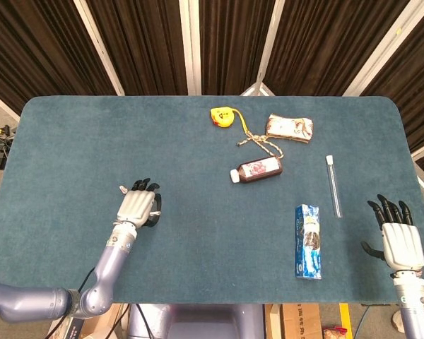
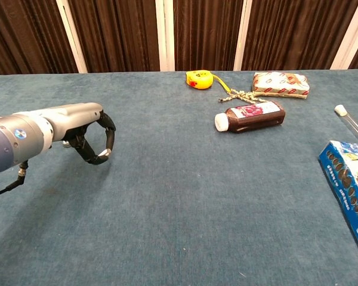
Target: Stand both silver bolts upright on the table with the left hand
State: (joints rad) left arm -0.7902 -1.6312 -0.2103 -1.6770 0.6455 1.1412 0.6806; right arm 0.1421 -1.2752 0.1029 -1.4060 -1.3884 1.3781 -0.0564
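Note:
My left hand (image 1: pixel 138 207) hovers just over the blue-green table (image 1: pixel 71 141) at its front left. In the chest view the left hand (image 2: pixel 77 128) has its fingers curled toward the thumb, and its own silver pad (image 2: pixel 106 153) shows as a glint at the fingertips (image 2: pixel 100 158). A small silver bolt (image 1: pixel 122 189) stands on the cloth just left of the hand; in the chest view this bolt (image 2: pixel 65 143) barely peeks out behind it. My right hand (image 1: pixel 398 238) is far off at the front right edge, fingers spread and holding nothing.
At the back right lie a yellow tape measure (image 1: pixel 221 116), a knotted cord (image 1: pixel 261 143), a snack packet (image 1: pixel 290 127) and a brown bottle (image 1: pixel 256 169) on its side. A glass tube (image 1: pixel 333 185) and a blue box (image 1: pixel 307 241) lie nearer the right hand.

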